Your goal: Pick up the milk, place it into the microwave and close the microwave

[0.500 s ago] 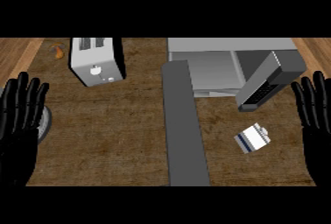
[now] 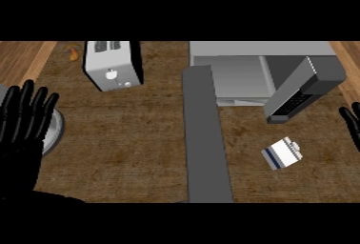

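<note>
From the head view, the left hand [image 2: 25, 126] stands at the left edge with its fingers straight and spread, pointing to the far side, holding nothing. Only a sliver of the right hand [image 2: 351, 125] shows at the right edge, and I cannot tell how its fingers are set.

The brown surface [image 2: 126, 147] carries a toaster [image 2: 112, 64] at far left and a microwave [image 2: 260, 71] at far right, its door [image 2: 302, 90] swung open. The milk [image 2: 283, 153] lies tilted on the surface just near of that door, well apart from both hands. A grey strip [image 2: 206, 143] runs near to far down the middle. A grey plate [image 2: 53, 133] edge shows beside the left hand. Bare surface lies around the milk.
</note>
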Controlling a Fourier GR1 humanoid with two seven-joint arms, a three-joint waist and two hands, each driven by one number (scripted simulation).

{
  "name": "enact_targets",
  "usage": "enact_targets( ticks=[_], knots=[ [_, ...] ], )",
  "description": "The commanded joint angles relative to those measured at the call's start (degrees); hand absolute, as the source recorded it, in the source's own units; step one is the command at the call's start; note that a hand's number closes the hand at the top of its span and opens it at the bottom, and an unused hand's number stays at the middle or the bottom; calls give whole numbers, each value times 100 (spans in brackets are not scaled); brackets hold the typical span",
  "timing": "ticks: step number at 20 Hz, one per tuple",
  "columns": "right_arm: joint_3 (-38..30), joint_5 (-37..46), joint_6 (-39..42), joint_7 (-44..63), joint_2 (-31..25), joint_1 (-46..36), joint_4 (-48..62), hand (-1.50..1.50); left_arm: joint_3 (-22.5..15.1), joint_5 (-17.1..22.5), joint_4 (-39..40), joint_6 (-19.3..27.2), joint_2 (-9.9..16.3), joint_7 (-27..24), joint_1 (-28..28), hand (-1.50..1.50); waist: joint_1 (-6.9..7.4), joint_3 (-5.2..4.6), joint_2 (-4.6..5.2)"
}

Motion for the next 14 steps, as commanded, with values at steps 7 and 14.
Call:
enact_targets(
  ticks=[7, 14],
  knots=[
    [-543, -531, 478, 259, -40, 570, -325, -150, 284, 1154, -1102, -667, -71, 236, 1444, -150, 63, 7, 4],
    [-551, 349, 434, -115, 75, 101, 599, -150, 1107, 2014, -1691, -969, 273, 650, 1802, -150, 88, 8, 9]
  ],
)
